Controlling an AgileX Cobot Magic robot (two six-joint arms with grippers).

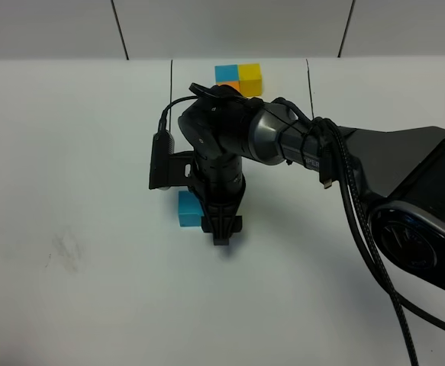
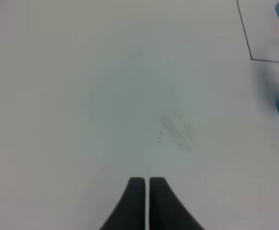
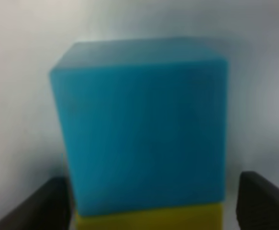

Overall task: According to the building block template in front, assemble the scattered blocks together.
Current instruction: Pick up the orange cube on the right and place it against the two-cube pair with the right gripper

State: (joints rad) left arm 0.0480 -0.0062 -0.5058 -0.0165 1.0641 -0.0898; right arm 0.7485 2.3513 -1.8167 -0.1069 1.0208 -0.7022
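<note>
You see a white tabletop (image 1: pixel 69 152) with the black right arm (image 1: pixel 283 137) reaching across its middle. The black-framed template of joined blue, yellow and orange cubes (image 1: pixel 239 76) lies at the far edge, well apart from both claws. A yellow cube, touching the loose matte blue cube (image 3: pixel 139 129), sits between the spread fingers of the right gripper (image 3: pixel 151 184), ungripped. The left gripper (image 2: pixel 146 191) is closed on nothing.
</note>
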